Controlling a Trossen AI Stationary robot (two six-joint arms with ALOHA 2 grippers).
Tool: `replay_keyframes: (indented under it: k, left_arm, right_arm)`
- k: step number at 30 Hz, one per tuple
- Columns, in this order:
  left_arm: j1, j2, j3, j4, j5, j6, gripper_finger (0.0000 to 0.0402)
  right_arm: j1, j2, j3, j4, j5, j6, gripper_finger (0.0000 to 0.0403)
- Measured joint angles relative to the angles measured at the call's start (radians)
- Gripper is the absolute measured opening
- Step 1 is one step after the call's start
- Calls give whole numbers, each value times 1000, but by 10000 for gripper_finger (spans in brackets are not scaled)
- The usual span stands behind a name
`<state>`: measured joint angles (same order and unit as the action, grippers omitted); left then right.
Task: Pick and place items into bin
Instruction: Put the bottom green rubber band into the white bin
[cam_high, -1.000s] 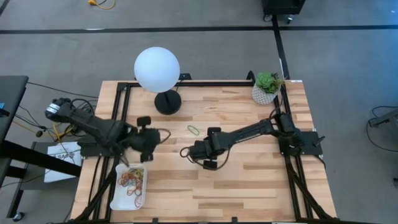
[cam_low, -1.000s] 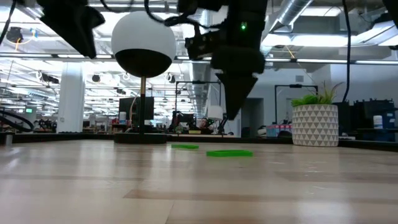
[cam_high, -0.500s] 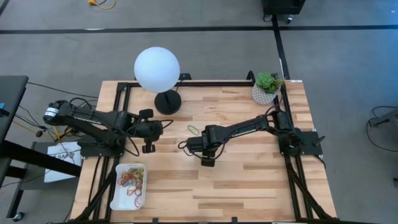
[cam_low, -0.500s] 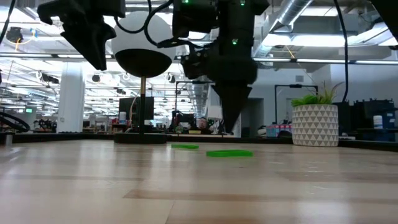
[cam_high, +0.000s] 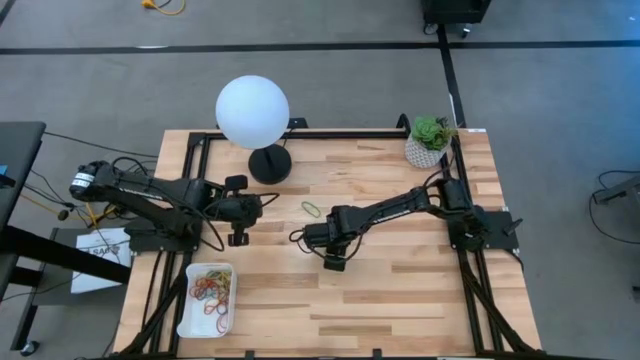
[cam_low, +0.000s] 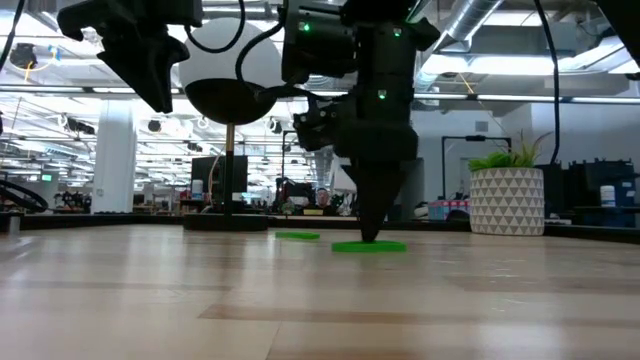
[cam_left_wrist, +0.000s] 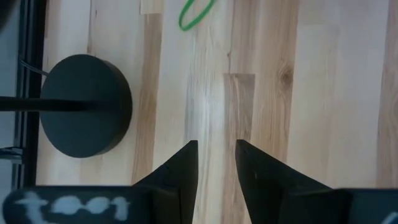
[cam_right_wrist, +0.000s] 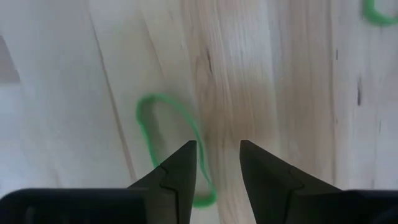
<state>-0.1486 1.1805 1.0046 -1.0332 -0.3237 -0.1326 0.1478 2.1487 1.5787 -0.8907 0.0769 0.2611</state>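
Observation:
A green rubber band (cam_right_wrist: 163, 118) lies flat on the wood (cam_low: 390, 246). My right gripper (cam_right_wrist: 217, 148) points straight down over it, open; one fingertip covers the loop's one long side and the other stands beside the loop. In the low view its tips (cam_low: 372, 234) reach down to the band. A second green band (cam_high: 312, 208) lies farther back (cam_low: 297, 236). My left gripper (cam_high: 238, 222) hangs open above bare wood (cam_left_wrist: 215, 146), left of centre. The white bin (cam_high: 183, 318) at the near left holds several coloured bands (cam_high: 210, 290). My right gripper comes at the green band from above, one fingertip (cam_right_wrist: 185, 155) over the loop's long side (cam_right_wrist: 198, 138), the other outside the loop. Whether a fingertip touches the band, I cannot tell. The band lies flat on the table.
A white globe lamp (cam_high: 252, 110) on a black round base (cam_high: 270, 165) stands at the far left of centre. A potted plant (cam_high: 430, 142) sits at the far right corner. Black frame rails run along the table's left, right and far edges.
My right gripper has come down onto the nearer green band, its fingers still apart. My left gripper has swung away from the bin toward the table's far edge, then kept still. Neither band has moved.

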Motion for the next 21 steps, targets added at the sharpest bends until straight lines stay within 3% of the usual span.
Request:
replay_keyframes:
  k: [8, 21]
  left_arm:
    - [0, 0, 0, 4, -4, 0, 97]
    - [0, 0, -1, 20, -5, -1, 97]
  right_arm:
    - [3, 0, -4, 63, 0, 27, 118]
    - [1, -15, -150, 222, -4, 28, 110]
